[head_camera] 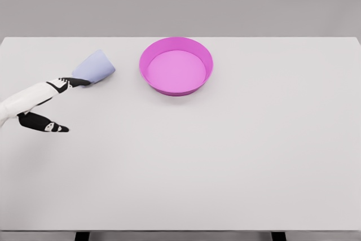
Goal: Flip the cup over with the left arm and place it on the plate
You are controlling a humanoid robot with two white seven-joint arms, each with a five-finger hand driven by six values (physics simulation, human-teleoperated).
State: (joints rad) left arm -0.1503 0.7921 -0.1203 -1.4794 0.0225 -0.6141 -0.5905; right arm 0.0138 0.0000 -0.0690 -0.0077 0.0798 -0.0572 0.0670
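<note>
Where the white table (225,156) fills most of the head view, the left hand (48,103) enters from nine o'clock, its arm white and its fingers black. One finger (76,82) reaches toward two o'clock and touches the pale blue cup (95,66); another finger (48,123) points separately toward four o'clock, so the fingers stand wide apart and do not close around the cup. The cup lies tilted on the table at about ten o'clock from centre. At three o'clock from the cup, near it but apart, sits the magenta plate (151,77), a shallow round dish with a raised rim.
</note>
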